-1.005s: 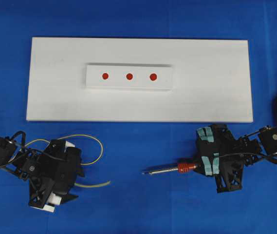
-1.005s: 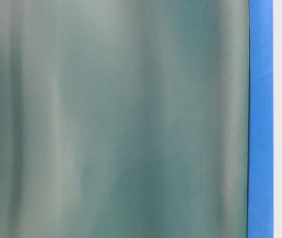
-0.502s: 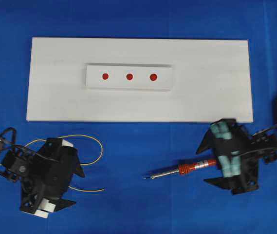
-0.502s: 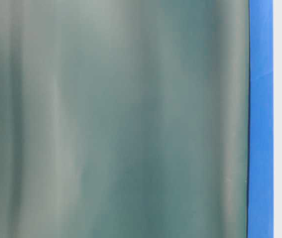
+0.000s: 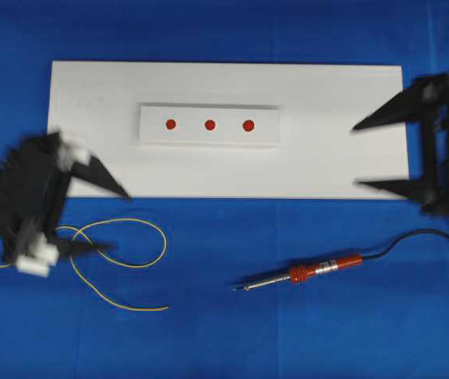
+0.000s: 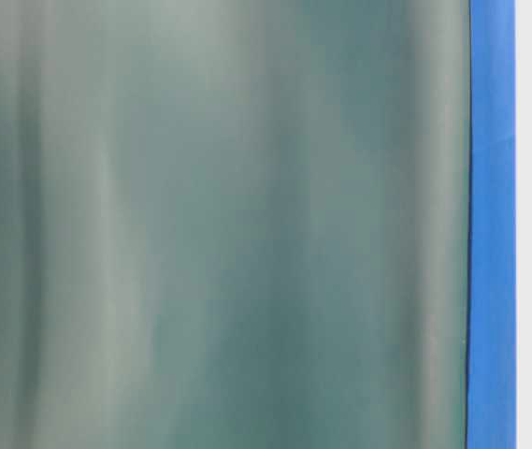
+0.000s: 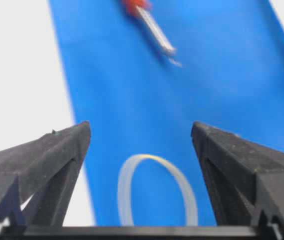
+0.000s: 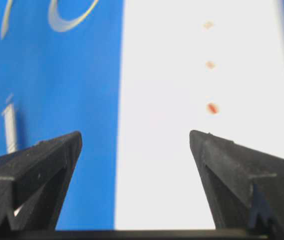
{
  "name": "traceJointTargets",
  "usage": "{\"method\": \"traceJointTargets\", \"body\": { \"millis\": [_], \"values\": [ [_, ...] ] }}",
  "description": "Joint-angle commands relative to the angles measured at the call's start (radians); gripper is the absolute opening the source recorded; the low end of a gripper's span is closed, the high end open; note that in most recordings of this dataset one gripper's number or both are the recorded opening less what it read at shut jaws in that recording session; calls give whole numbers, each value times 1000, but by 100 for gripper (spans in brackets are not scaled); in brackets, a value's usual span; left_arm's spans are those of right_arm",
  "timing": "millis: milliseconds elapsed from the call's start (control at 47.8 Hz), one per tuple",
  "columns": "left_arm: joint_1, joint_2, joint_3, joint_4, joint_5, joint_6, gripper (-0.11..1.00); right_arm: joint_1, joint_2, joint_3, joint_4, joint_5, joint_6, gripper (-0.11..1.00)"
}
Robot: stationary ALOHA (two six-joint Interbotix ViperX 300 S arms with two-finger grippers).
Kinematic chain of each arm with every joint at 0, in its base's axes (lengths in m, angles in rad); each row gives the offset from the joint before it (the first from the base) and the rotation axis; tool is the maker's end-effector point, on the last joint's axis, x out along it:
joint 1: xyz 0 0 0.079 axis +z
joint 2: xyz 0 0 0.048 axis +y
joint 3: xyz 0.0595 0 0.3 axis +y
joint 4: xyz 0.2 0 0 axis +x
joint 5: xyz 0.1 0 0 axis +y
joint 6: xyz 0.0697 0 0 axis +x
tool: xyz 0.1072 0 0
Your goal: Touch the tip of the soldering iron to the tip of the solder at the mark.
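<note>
Both grippers spread wide, holding nothing. Left gripper [image 5: 106,215]: thin yellow solder [image 5: 121,237], one looped strand, lies just below it. Right gripper [image 5: 366,154]: soldering iron [image 5: 303,274], orange ribbed handle, slim metal shaft, lies well below-left. Three red dots [image 5: 209,125] on white block.

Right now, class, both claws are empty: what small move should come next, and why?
Probably both claws should keep drawing back, open and empty, and leave the soldering iron and the solder lying. Both claws stand open and hold nothing, the iron and the solder lie loose on the blue cloth, and neither tip is near the red marks.
</note>
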Motion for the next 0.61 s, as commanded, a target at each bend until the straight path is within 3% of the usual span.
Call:
{"method": "traceJointTargets", "body": {
  "millis": [0, 293, 586],
  "values": [
    [57, -92, 25, 2, -41, 31, 78, -32, -61, -6, -28, 15, -2, 87],
    [146, -383, 193, 2, -72, 63, 78, -91, -201, 78, -61, 21, -3, 87],
    [199, -626, 394, 2, -78, 63, 78, -127, -284, 216, -61, -114, 3, 87]
  ]
}}
